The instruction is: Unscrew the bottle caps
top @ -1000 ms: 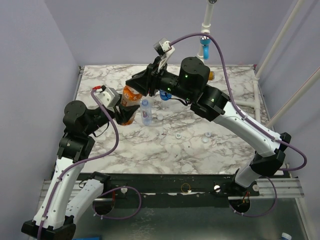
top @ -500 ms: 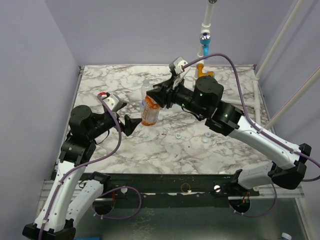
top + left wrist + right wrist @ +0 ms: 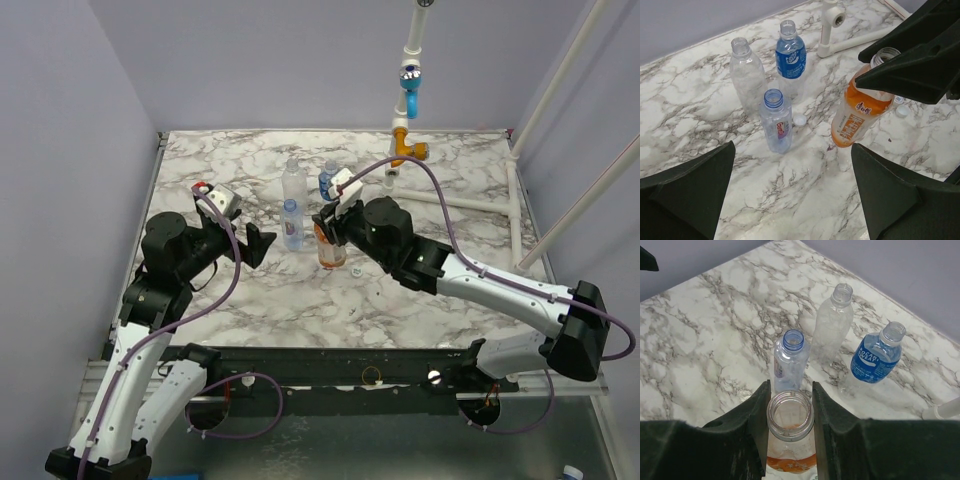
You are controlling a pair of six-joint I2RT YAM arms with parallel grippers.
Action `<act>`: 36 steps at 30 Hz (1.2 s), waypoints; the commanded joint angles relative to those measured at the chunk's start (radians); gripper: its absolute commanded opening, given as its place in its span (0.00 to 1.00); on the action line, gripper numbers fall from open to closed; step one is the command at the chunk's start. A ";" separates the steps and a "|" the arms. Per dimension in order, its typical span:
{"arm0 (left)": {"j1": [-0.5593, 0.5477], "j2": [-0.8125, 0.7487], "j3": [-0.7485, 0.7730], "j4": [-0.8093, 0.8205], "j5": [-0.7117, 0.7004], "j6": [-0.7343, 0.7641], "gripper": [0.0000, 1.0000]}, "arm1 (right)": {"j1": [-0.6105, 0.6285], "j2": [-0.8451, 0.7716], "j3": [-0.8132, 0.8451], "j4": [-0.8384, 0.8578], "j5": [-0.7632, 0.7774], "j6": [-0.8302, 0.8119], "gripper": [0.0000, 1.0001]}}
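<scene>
My right gripper [image 3: 789, 420] is shut on the open neck of the orange bottle [image 3: 790, 460], which has no cap. It holds the bottle slightly tilted, base at or just above the marble table [image 3: 220, 160]; the bottle also shows in the top view [image 3: 332, 252] and the left wrist view [image 3: 860, 112]. My left gripper [image 3: 795, 200] is open and empty, left of the bottles. The slim bottle [image 3: 776, 120], the clear unlabelled bottle [image 3: 747, 75] and the blue-labelled bottle [image 3: 791, 55] stand uncapped. A white cap [image 3: 799, 119] lies by the slim bottle; two more caps [image 3: 902, 111] lie beyond the orange bottle.
A white pipe [image 3: 830, 25] with blue and orange fittings [image 3: 408, 150] stands at the back right of the table. A loose cap [image 3: 357, 269] lies just right of the orange bottle. Lilac walls close in the left and back.
My left gripper let go of the orange bottle and moved down a little. My right gripper carried the bottle by its neck down and to the right, toward the table's middle.
</scene>
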 commanded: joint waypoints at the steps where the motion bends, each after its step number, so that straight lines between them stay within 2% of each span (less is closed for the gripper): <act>1: 0.005 -0.003 -0.016 -0.025 -0.078 -0.012 0.99 | -0.009 0.038 -0.055 0.192 0.076 -0.029 0.17; 13: 0.005 0.020 -0.015 -0.050 -0.101 -0.020 0.99 | -0.021 0.089 -0.268 0.417 0.109 0.067 0.13; 17: 0.006 0.024 -0.014 -0.051 -0.100 -0.018 0.99 | -0.021 0.089 -0.297 0.425 0.113 0.076 0.17; 21: 0.006 0.031 -0.014 -0.051 -0.096 -0.017 0.99 | -0.021 0.089 -0.306 0.399 0.108 0.121 0.34; 33: 0.004 0.076 -0.004 -0.050 -0.092 -0.057 0.99 | -0.021 0.031 -0.276 0.318 0.112 0.110 0.82; 36: 0.005 0.076 -0.010 -0.045 -0.097 -0.054 0.99 | -0.021 0.016 -0.255 0.296 0.109 0.103 0.91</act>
